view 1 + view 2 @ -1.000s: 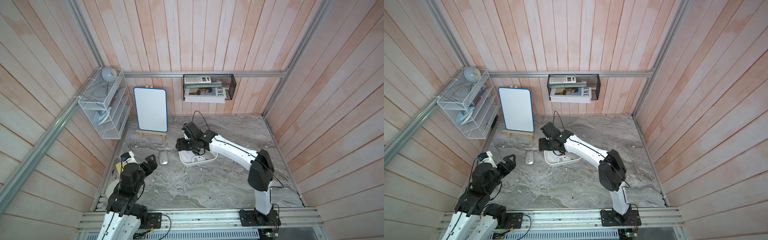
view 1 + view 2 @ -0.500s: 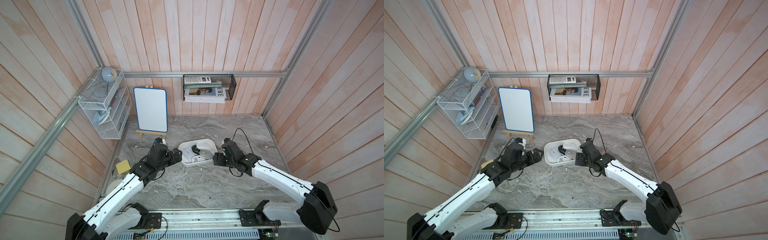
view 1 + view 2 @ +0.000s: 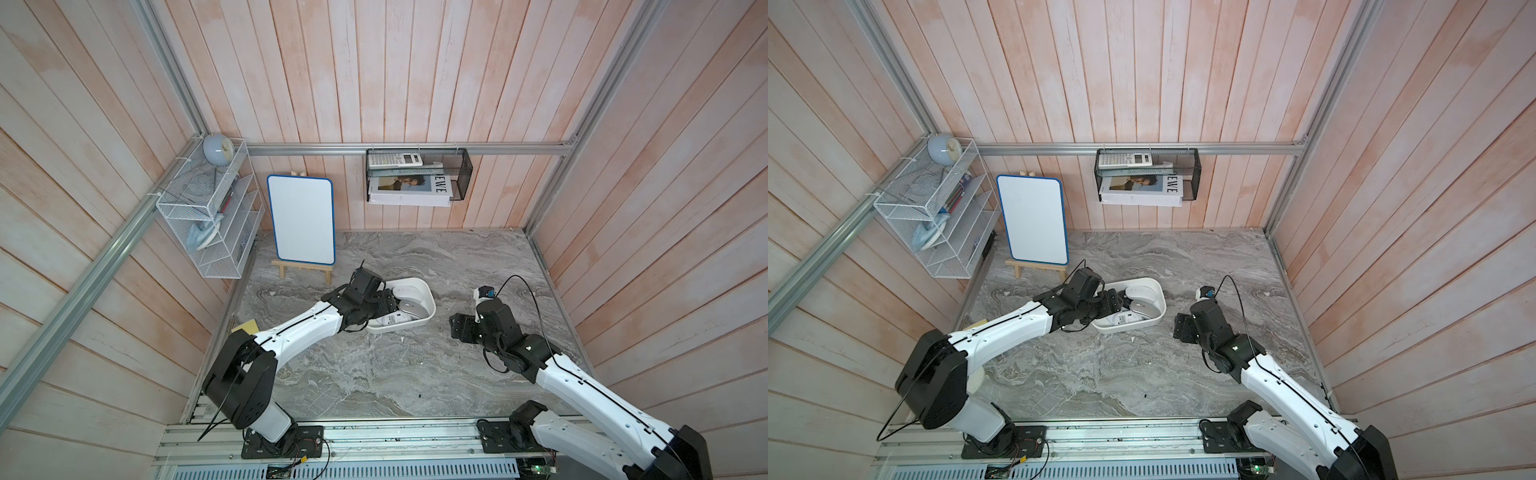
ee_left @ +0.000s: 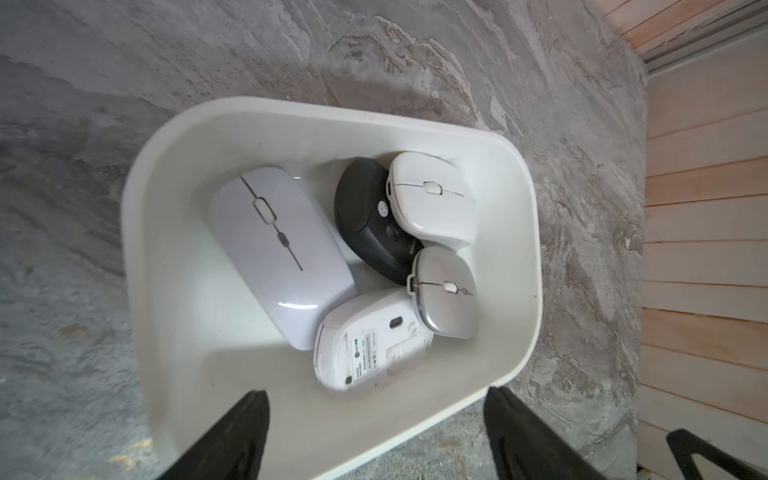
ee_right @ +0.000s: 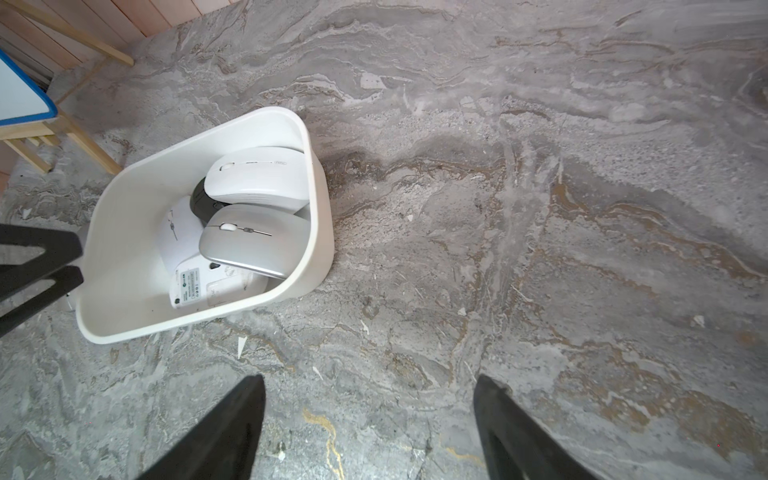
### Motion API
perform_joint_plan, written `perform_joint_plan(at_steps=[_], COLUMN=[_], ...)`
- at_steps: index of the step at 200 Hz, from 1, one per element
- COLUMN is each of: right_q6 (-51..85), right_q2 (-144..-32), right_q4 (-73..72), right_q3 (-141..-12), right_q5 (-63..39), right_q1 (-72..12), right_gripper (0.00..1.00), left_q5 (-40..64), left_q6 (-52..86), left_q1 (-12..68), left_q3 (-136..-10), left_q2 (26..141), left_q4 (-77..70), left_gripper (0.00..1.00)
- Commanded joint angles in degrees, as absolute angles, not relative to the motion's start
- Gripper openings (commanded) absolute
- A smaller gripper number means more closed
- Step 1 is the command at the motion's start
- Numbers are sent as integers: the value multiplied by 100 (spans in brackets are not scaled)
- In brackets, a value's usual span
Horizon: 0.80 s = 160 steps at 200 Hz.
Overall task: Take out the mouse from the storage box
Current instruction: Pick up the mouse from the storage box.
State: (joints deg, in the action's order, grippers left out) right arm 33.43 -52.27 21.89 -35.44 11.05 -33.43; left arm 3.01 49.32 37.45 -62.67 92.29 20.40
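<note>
The white storage box (image 3: pixel 409 280) (image 3: pixel 1142 280) sits mid-table and holds several mice. In the left wrist view these are a long flat white mouse (image 4: pixel 278 249), a black mouse (image 4: pixel 365 224), a white mouse (image 4: pixel 432 199), a silver mouse (image 4: pixel 446 291) and an upturned white mouse (image 4: pixel 370 340). My left gripper (image 3: pixel 384 305) (image 4: pixel 376 397) hangs open over the box's left end. One fingertip is above the box floor and one is outside the rim. It holds nothing. My right gripper (image 3: pixel 461 328) (image 5: pixel 370 382) is open over bare table right of the box (image 5: pixel 320 232).
A whiteboard on a wooden easel (image 3: pixel 301 224) stands behind the box on the left. A white wire rack (image 3: pixel 208 216) hangs on the left wall and a black mesh basket (image 3: pixel 419 174) on the back wall. A yellow pad (image 3: pixel 245 326) lies at the table's left edge.
The left arm has swung out from the left edge and reached over the box. The right arm has drawn back from the box to the right, its jaws wider.
</note>
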Motion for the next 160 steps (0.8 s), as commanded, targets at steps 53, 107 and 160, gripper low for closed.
perform_joint_plan(at_steps=[53, 107, 160], right_q6=[3103, 3054, 3076], right_q2=[-4834, -4824, -4807], right_q4=[2187, 2116, 2083], right_q3=[-3064, -2931, -2852], right_q5=[1246, 1182, 1130], right_q1=[-3087, -2954, -2892], right_gripper=[84, 85, 85], left_q5=[844, 1001, 925], left_q6=[5298, 5366, 5454], left_q1=[3814, 3926, 3964], left_q3=[-7038, -7285, -7357], left_q2=[10293, 10717, 10951], left_q4=[1445, 1371, 1377], left_gripper=[74, 66, 62])
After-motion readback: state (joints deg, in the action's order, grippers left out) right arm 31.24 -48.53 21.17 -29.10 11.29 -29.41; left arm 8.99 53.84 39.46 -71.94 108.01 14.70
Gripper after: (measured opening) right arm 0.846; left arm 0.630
